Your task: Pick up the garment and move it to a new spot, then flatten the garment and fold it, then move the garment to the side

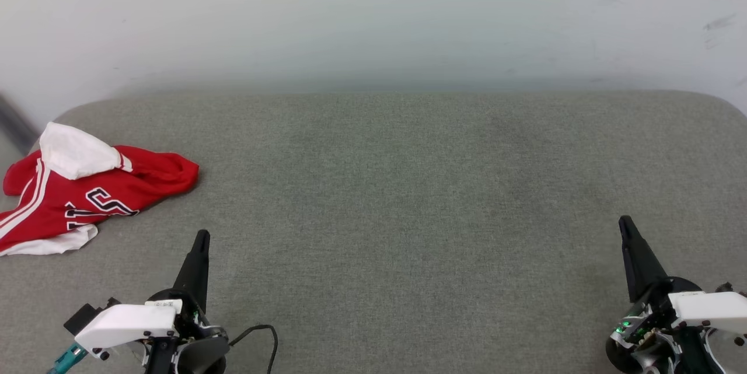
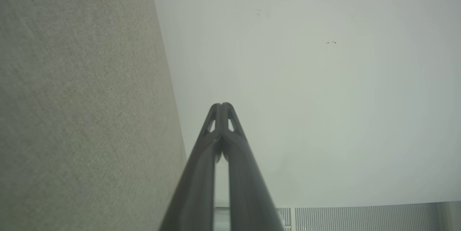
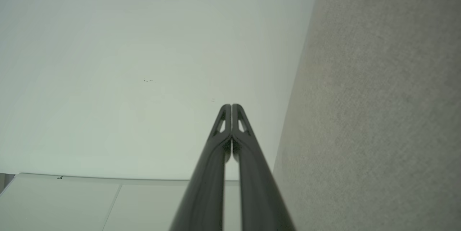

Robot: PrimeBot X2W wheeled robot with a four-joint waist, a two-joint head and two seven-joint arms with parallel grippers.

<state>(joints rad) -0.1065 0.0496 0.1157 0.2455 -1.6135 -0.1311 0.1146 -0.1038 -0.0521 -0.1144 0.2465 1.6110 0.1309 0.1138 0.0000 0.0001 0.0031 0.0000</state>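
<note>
The garment [image 1: 87, 193], a red jersey with white sleeves, stripe trim and dark navy lettering, lies crumpled at the far left edge of the grey cushioned surface [image 1: 408, 187]. My left gripper [image 1: 201, 237] rests near the front left, a short way to the garment's lower right, fingers pressed together with nothing held. In the left wrist view the left gripper [image 2: 222, 105] is shut against a pale wall. My right gripper [image 1: 625, 222] sits at the front right, far from the garment; its tips [image 3: 231, 106] meet, empty.
A pale wall [image 1: 373, 18] rises behind the grey surface. A black cable [image 1: 265, 333] loops beside the left wrist. The surface's rounded back corners show at far left and far right.
</note>
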